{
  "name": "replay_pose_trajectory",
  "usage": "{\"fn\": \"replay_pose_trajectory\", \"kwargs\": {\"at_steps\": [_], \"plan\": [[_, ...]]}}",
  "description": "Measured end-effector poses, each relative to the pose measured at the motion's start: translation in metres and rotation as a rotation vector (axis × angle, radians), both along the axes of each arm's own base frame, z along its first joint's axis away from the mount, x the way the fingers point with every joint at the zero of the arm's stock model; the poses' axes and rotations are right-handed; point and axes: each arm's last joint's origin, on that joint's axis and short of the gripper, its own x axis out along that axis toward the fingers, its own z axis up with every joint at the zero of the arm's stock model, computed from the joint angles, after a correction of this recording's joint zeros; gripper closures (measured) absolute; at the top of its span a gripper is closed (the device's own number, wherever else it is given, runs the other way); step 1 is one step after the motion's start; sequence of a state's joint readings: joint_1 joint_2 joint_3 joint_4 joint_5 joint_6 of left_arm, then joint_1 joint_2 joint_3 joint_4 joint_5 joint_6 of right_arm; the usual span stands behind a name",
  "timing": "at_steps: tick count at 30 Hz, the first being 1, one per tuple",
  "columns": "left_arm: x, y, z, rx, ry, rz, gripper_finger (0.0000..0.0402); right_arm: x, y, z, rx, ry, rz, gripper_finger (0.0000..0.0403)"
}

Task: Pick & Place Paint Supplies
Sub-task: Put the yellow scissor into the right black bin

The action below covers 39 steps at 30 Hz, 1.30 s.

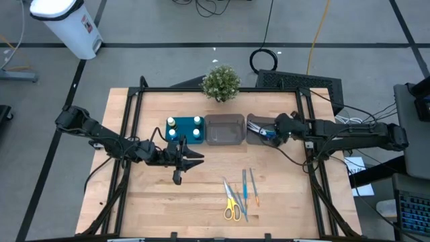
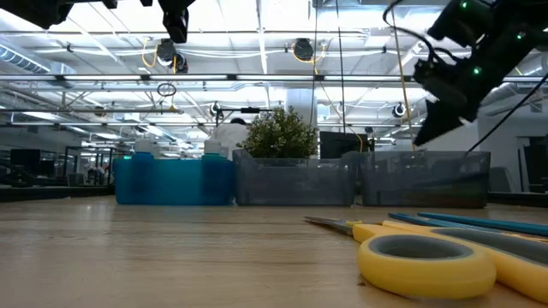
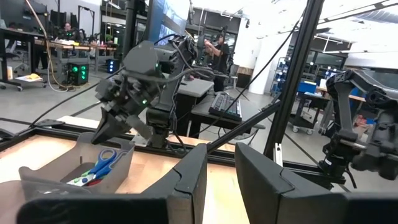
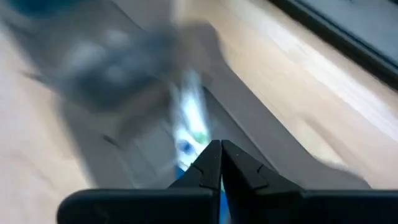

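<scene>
Scissors (image 1: 232, 202): yellow plastic loops, on wood table (image 1: 161, 202); right gripper (image 1: 269, 133) jaws pressed together; left gripper (image 1: 195, 158) jaws spread

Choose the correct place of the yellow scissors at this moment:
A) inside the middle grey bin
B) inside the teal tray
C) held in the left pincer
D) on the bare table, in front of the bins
D: the high view shows the yellow scissors lying flat on the wooden table beside thin sticks, nearer the front edge than the grey bins, with no pincer touching them.
</scene>
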<state>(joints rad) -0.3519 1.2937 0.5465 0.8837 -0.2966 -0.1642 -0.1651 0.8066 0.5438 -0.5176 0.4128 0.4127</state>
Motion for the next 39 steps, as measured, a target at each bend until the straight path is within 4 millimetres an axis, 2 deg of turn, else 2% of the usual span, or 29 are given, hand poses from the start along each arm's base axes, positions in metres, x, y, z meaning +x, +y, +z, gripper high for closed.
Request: {"fn": "replay_pose_trajectory", "kwargs": {"at_steps": [7,16,28,39], "plan": [[0.0,0.0,0.0,0.0,0.0,0.0,0.0309,0.021,0.014,0.019,-0.04,-0.228,0.257,0.0402],[0.0,0.0,0.0,-0.006,0.001,0.0,0.0309,0.037,0.054,0.035,-0.083,-0.432,0.515,0.0402],[0.0,0.0,0.0,-0.018,0.002,-0.002,0.0309,0.057,0.106,0.032,-0.059,-0.567,0.743,0.0399],[0.0,0.0,0.0,-0.021,0.003,-0.002,0.0309,0.076,0.129,0.014,-0.021,-0.607,0.839,0.0388]]}}
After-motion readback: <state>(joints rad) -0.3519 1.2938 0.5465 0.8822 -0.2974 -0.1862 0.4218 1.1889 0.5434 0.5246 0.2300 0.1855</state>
